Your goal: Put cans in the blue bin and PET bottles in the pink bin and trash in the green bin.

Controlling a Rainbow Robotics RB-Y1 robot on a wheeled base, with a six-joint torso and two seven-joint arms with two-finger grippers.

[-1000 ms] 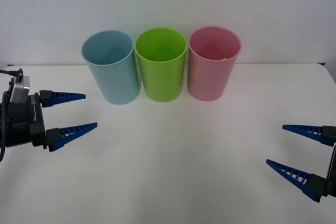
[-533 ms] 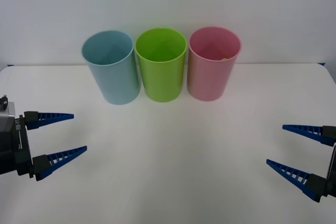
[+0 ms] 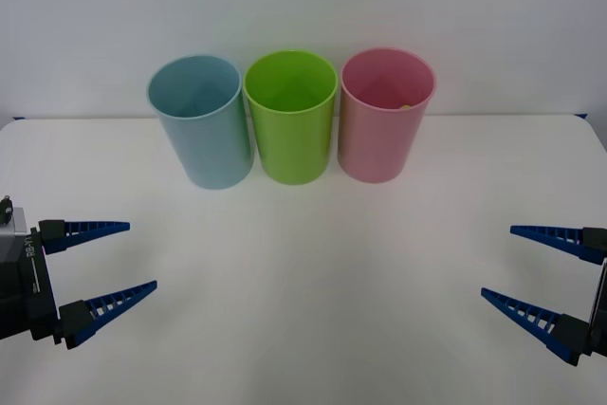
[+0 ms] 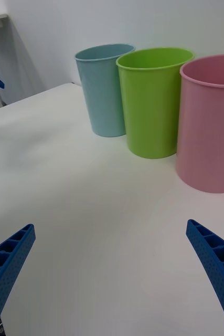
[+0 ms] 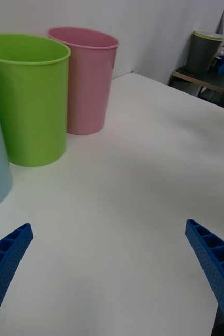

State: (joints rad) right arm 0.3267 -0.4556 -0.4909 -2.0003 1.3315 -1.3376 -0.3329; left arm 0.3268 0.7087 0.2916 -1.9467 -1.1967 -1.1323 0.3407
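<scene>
Bins: blue bin (image 3: pixel 201 122), green bin (image 3: pixel 292 117), pink bin (image 3: pixel 385 115) in a row at tabletop (image 3: pixel 313 282) far edge.
Left gripper (image 3: pixel 95 272): left edge, spread wide, empty.
Right gripper (image 3: pixel 531 272): right edge, spread wide, empty.

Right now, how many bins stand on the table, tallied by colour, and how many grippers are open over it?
Blue bin: 1
Green bin: 1
Pink bin: 1
Open grippers: 2, the left gripper at the table's left edge and the right gripper at its right edge, both empty
Total: 3 bins, 2 grippers
</scene>
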